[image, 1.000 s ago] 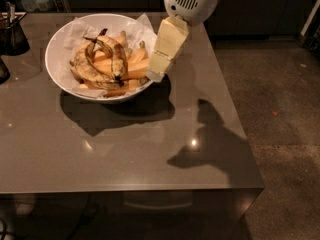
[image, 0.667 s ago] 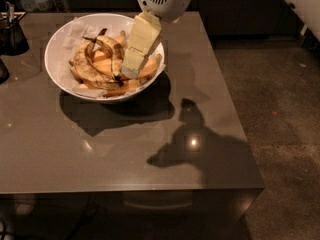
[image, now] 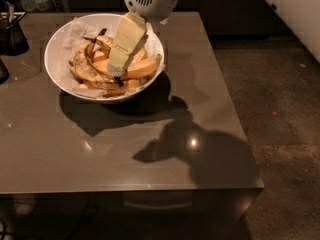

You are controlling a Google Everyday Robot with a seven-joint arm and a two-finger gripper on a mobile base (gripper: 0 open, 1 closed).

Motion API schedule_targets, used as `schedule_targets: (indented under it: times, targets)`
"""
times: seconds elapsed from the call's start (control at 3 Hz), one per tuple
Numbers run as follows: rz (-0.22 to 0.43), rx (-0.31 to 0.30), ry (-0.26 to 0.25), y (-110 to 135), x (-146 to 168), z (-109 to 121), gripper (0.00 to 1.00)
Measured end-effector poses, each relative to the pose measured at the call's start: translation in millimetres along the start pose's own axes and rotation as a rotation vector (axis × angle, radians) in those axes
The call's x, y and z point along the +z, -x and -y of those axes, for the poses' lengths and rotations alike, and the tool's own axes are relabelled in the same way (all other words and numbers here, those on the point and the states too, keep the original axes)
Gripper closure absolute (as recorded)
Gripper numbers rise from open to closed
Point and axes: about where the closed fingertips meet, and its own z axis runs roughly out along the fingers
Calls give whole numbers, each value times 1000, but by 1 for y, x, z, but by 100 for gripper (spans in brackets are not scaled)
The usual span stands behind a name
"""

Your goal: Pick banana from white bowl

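A wide white bowl (image: 56,79) sits near the back left of a dark, glossy table (image: 150,169). It is lined with crumpled white paper (image: 71,30) that pokes up past the rim. Several bananas lie heaped inside.

The banana (image: 84,69) to be picked is the long, thin, curved one along the left side of the heap. It is yellow-brown with large black patches. It curls from the back of the bowl round toward the front and rests against the cleaner yellow-orange bananas (image: 142,66) to its right.

The robot's gripper (image: 116,72) reaches down from the top of the view as a pale slab. Its tip is above the bowl, over the middle of the heap, just to the right of the dark banana's curve. Whether the gripper is open or closed cannot be told from this angle, and there is no contact with the fruit.

The banana looks very ripe, so it is probably soft, light and easy to bruise or split. The peel may be a little slick. The best hold is likely across the middle of its curve, where it is thickest and most exposed, with a gentle squeeze. The thin stem could snap. The loose paper lining might snag and lift with it.

A dark container (image: 12,34) stands at the table's far left edge.
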Motion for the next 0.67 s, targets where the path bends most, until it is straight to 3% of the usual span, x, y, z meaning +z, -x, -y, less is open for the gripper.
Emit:
schedule_targets:
  times: [0.67]
  targets:
    - [-4,-41,63,44,16,-4,0]
